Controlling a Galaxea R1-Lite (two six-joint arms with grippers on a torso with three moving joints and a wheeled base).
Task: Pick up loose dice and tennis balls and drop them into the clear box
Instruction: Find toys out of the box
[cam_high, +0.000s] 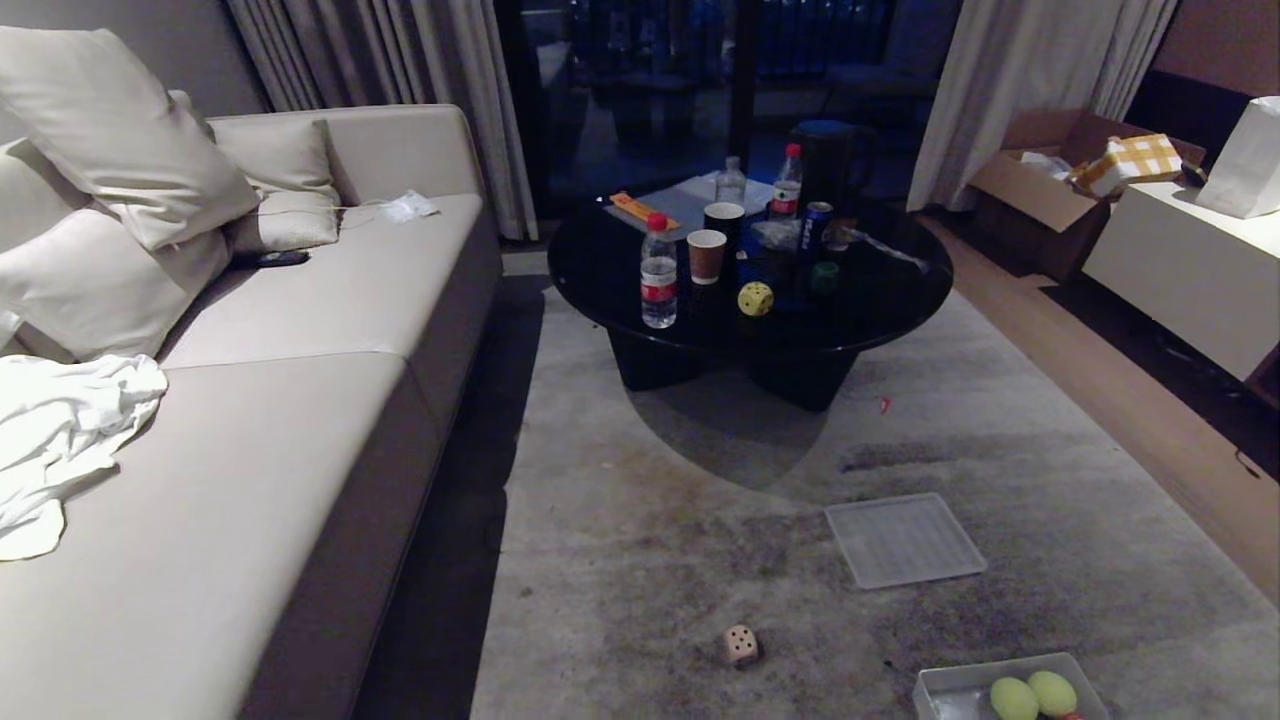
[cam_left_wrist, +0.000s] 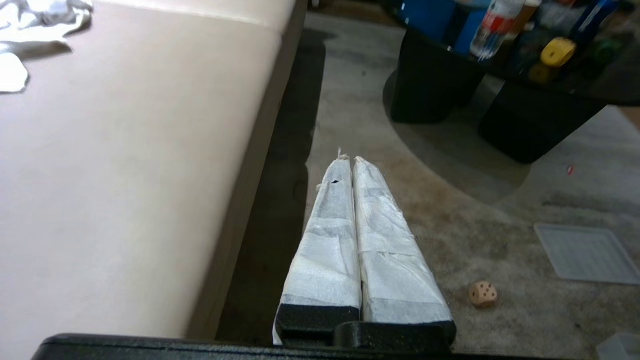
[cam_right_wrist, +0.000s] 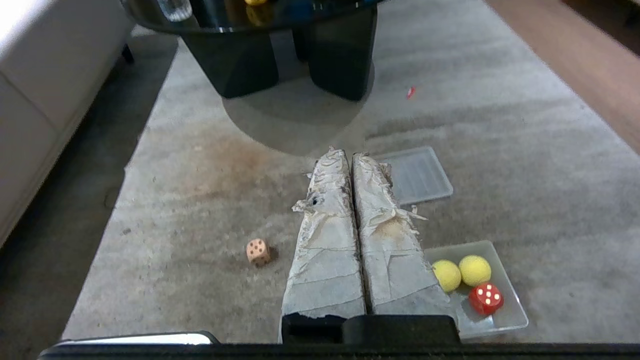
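A tan die (cam_high: 741, 645) (cam_left_wrist: 482, 294) (cam_right_wrist: 258, 251) lies loose on the grey rug. The clear box (cam_high: 945, 688) (cam_right_wrist: 510, 315) sits on the rug at the near right; two tennis balls (cam_high: 1032, 696) (cam_right_wrist: 460, 272) and a red die (cam_right_wrist: 485, 298) lie in it. On the black round table (cam_high: 880, 300) stand a yellow die (cam_high: 755, 298) (cam_left_wrist: 558, 51) and a dark green die (cam_high: 824, 277). My left gripper (cam_left_wrist: 348, 160) is shut and empty, hanging above the rug beside the sofa. My right gripper (cam_right_wrist: 345, 154) is shut and empty too, held above the rug between the tan die and the box. Neither arm shows in the head view.
A flat ribbed lid (cam_high: 903, 539) (cam_right_wrist: 419, 174) lies on the rug beyond the box. A beige sofa (cam_high: 300, 400) runs along the left. Bottles (cam_high: 658, 271), cups (cam_high: 706, 255) and a can crowd the table. A cardboard box (cam_high: 1050, 175) and white cabinet (cam_high: 1190, 270) stand at the right.
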